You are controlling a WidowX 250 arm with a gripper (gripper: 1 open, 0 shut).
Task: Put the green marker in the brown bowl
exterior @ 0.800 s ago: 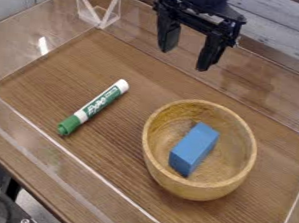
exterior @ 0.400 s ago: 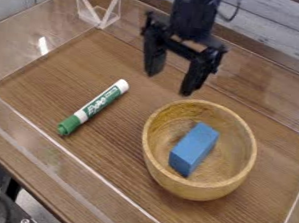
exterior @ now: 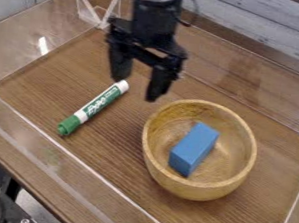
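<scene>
Green marker (exterior: 94,108): flat on table left of brown bowl (exterior: 200,149), unheld; gripper (exterior: 140,77) above its white end, fingers apart; approach step, next lower and close on barrel.

Below my fingers, a brown wood-grain tabletop (exterior: 106,169) ringed by low clear plastic walls (exterior: 15,135) carries two things: the green marker (exterior: 92,109), lying flat on a diagonal at left, and the brown bowl (exterior: 200,149), standing just beside it to the right, not touching.
</scene>
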